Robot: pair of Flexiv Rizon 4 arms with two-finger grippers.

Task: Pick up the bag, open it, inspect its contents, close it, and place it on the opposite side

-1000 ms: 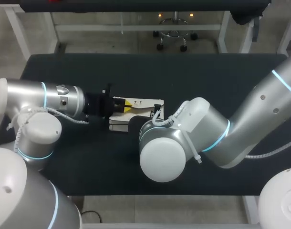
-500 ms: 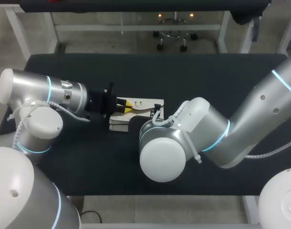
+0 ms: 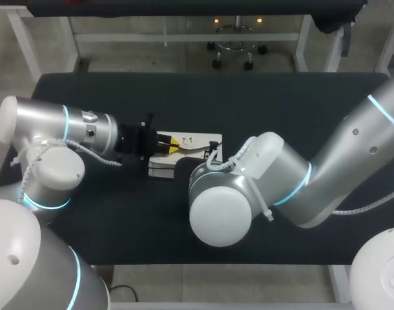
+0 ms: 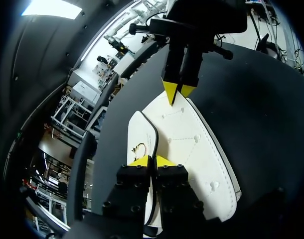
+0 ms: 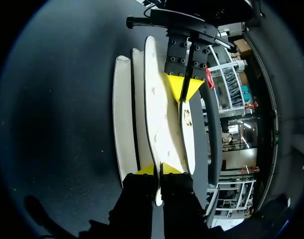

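A flat white bag (image 3: pixel 196 138) with stitched edges and a dark-rimmed flap lies in the middle of the black table. My left gripper (image 3: pixel 163 144) comes in from the left and is shut on the bag's near end. In the left wrist view its yellow tips (image 4: pixel 152 161) pinch the edge of the bag (image 4: pixel 192 144). My right gripper (image 4: pixel 178 89) is shut on the opposite end. In the right wrist view the gripper (image 5: pixel 158 169) clamps a thin white layer of the bag (image 5: pixel 159 119), facing the left gripper (image 5: pixel 183 87). In the head view my right arm's wrist hides its fingers.
The black table (image 3: pixel 281 103) stretches wide on both sides of the bag. My right arm's bulky wrist (image 3: pixel 223 206) hangs over the table's front middle, just before the bag.
My left arm's upper links have shifted slightly, and its gripper has moved a touch to the right. The bag and the right arm stay where they were.
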